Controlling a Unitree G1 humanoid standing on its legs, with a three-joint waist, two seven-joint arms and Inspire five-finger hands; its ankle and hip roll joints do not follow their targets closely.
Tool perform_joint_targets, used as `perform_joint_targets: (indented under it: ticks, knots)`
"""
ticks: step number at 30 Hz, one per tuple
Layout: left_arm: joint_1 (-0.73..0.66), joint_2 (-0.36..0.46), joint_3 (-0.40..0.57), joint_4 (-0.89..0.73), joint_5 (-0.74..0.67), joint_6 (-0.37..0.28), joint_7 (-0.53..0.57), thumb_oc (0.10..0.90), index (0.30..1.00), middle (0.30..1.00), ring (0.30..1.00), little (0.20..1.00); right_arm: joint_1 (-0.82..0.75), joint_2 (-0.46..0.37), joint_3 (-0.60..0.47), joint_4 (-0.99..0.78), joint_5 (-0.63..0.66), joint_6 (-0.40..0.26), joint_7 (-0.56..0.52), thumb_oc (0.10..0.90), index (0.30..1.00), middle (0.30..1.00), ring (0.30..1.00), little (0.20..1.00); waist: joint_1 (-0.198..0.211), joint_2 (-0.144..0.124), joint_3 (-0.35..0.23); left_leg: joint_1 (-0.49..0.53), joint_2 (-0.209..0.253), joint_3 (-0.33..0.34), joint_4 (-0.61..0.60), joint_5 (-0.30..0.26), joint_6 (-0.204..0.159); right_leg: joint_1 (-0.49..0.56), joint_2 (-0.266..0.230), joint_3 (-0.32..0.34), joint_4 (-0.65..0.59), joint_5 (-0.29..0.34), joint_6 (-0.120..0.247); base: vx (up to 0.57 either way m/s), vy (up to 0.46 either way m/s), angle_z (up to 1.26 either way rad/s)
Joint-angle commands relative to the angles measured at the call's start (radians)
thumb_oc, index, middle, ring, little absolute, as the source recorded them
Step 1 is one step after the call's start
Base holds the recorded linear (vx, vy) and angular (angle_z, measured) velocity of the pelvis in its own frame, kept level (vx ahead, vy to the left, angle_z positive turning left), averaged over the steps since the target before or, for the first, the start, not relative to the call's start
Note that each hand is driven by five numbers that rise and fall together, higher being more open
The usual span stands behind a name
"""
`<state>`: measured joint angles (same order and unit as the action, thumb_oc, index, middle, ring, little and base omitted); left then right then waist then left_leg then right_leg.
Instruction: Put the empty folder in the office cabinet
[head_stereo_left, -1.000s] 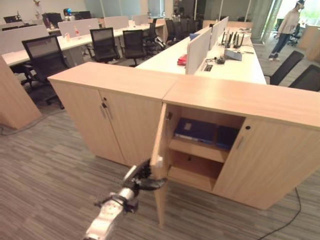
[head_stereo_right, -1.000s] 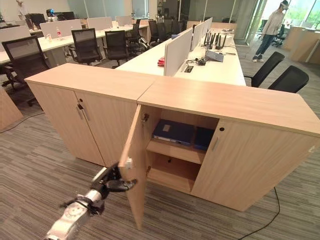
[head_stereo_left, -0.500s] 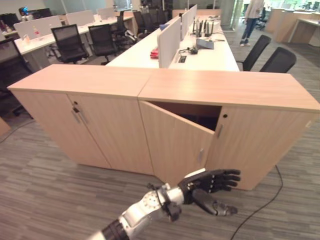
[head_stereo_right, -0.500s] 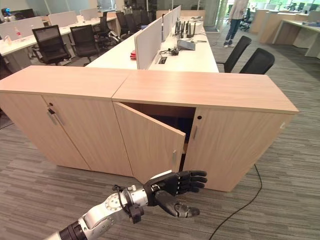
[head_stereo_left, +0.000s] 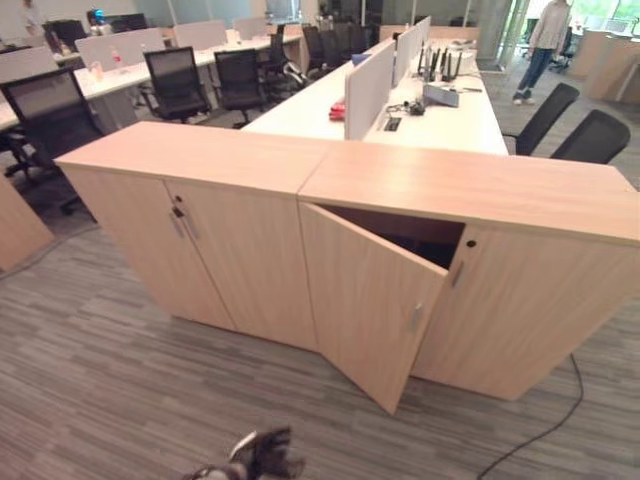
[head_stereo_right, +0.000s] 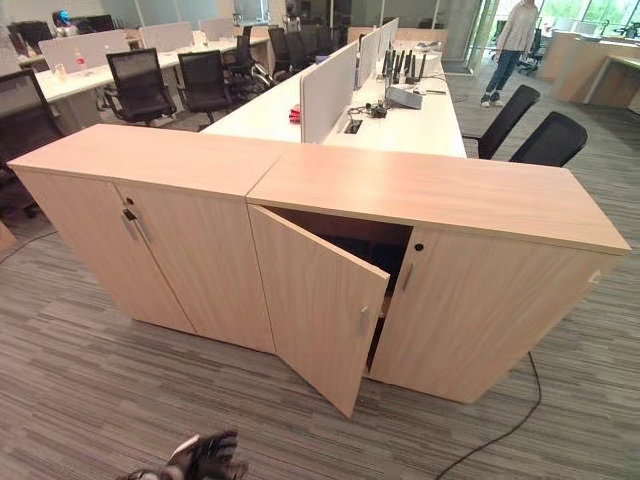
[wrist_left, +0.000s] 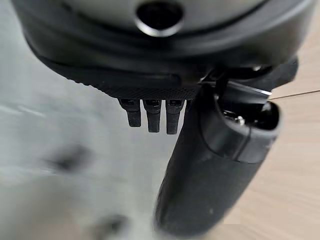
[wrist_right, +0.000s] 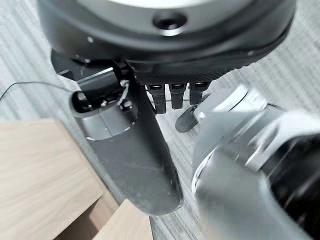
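Left eye: cabinet (head_stereo_left: 480, 260) ahead, its door (head_stereo_left: 368, 295) ajar, swung partway, dark gap behind it; folder not visible, likely inside on shelf, can't confirm. My left robot hand (head_stereo_left: 262, 455) low at bottom edge above floor (head_stereo_left: 90, 370), clear of door, holding nothing.

Right eye: same layout; person (head_stereo_right: 510, 45) far back.

Left wrist: fingers (wrist_left: 152, 115) straight, thumb apart, empty.

Right wrist: right robot hand (wrist_right: 135, 150) relaxed, fingers straight, empty, idle.

Judgement: door needs final push.
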<state>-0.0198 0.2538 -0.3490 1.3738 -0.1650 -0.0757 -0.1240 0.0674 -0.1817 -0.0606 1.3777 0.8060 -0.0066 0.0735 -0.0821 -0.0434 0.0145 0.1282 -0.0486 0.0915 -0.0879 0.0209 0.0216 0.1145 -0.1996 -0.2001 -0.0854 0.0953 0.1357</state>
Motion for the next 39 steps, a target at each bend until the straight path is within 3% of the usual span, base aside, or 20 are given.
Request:
perform_joint_targets:
  ticks: [1,3,6,14,18,21,26,31,33,34,39]
  knots:
    - [-0.045,-0.06,-0.009,0.114,0.304,0.016,0.076,0.8,0.9,0.9,0.9,0.9,-0.061,-0.021,0.013,0.06,-0.089,0.003,0.028,0.8,0.9,0.9,0.9,0.9,0.002,0.005,-0.039,-0.013,-0.023,0.058,0.001,-0.135,0.041,-0.076,-0.01,-0.027,0.074,-0.065,0.026,0.03,0.039,0.09]
    - [-0.01,-0.048,0.07,0.169,0.291,0.036,0.062,0.8,0.9,0.9,0.9,0.9,-0.064,-0.029,0.02,0.057,-0.11,0.005,0.033,0.8,0.9,0.9,0.9,0.9,0.003,0.003,-0.05,-0.015,-0.023,0.067,0.001,-0.135,0.041,-0.08,-0.012,-0.022,0.074,-0.061,0.024,0.03,0.036,-0.01]
    - [0.073,-0.045,0.179,0.106,0.118,0.012,0.026,0.8,0.9,0.9,0.9,0.9,-0.073,-0.043,0.0,0.073,-0.09,0.003,0.04,0.8,0.9,0.9,0.9,0.9,0.025,0.011,-0.047,-0.022,-0.028,0.054,0.001,-0.131,0.045,-0.082,-0.018,-0.033,0.078,-0.056,0.024,-0.01,0.048,-0.27]
    - [0.064,-0.041,0.284,0.184,0.066,0.037,0.108,0.8,0.9,0.9,0.9,0.9,-0.066,-0.008,-0.011,0.086,-0.086,0.007,0.037,0.8,0.9,0.9,0.9,0.9,0.037,-0.016,-0.043,-0.025,-0.039,0.056,0.001,-0.135,0.052,-0.094,-0.05,-0.067,0.129,-0.063,0.036,-0.01,0.009,0.09]
    - [0.021,-0.051,0.235,0.079,0.021,-0.002,0.125,0.8,0.9,0.9,0.9,0.9,-0.074,-0.001,0.016,0.045,-0.097,0.002,0.027,0.8,0.9,0.9,0.9,0.9,0.039,-0.004,-0.012,-0.024,-0.024,0.1,0.001,-0.144,0.051,-0.132,-0.071,-0.126,0.157,-0.038,0.045,-0.01,-0.044,-0.16]
    - [-0.009,-0.032,0.17,0.013,0.024,-0.031,0.141,0.8,0.9,0.9,0.9,0.9,-0.08,-0.007,0.034,0.033,-0.086,-0.007,0.024,0.8,0.9,0.9,0.9,0.9,0.027,0.011,0.018,-0.025,0.01,0.145,0.001,-0.147,0.031,-0.176,-0.034,-0.148,0.122,-0.018,0.047,0.04,-0.13,-1.12]
    - [-0.035,0.007,0.248,0.002,-0.081,-0.04,0.145,0.8,0.9,0.9,0.9,0.9,-0.056,-0.031,0.006,0.06,-0.06,-0.014,0.023,0.8,0.9,0.9,0.9,0.9,0.012,0.006,-0.01,-0.022,0.038,0.164,0.001,-0.152,0.001,-0.136,0.032,-0.134,0.009,-0.024,0.028,0.12,-0.139,-0.26]
    - [-0.038,-0.015,0.194,-0.003,0.005,-0.058,0.166,0.8,0.9,0.9,0.9,0.9,-0.058,-0.031,0.01,0.048,-0.022,-0.035,0.012,0.8,0.9,0.9,0.9,0.9,-0.008,0.009,-0.037,-0.01,0.087,0.194,0.001,-0.153,-0.03,-0.135,0.09,-0.103,-0.002,-0.061,0.006,0.15,-0.155,-0.07]
    - [-0.038,-0.015,0.194,-0.003,0.005,-0.058,0.166,0.8,0.9,0.9,0.9,0.9,-0.057,-0.031,0.01,0.048,-0.022,-0.035,0.012,0.8,0.9,0.9,0.9,0.9,-0.007,0.009,-0.037,-0.009,0.087,0.194,0.001,-0.153,-0.03,-0.135,0.091,-0.102,-0.002,-0.061,0.006,0.11,-0.106,-0.17]
    - [-0.018,-0.042,0.197,0.035,-0.039,-0.04,0.116,0.8,0.9,0.9,0.9,0.9,-0.056,-0.031,0.032,0.056,-0.049,-0.033,0.019,0.8,0.9,0.9,0.9,0.9,-0.019,0.013,-0.044,0.01,0.11,0.223,0.001,-0.154,-0.042,-0.134,0.122,-0.077,-0.002,-0.077,-0.008,0.14,-0.124,-0.27]
    - [0.003,-0.069,0.227,0.067,-0.094,-0.013,0.057,0.8,0.9,0.9,0.9,0.9,-0.061,-0.012,0.099,0.065,-0.148,-0.022,0.037,0.8,0.9,0.9,0.9,0.9,-0.02,0.01,-0.046,0.012,0.143,0.25,0.064,-0.178,-0.057,-0.125,0.153,-0.048,-0.002,-0.095,-0.028,0.13,-0.136,-0.31]
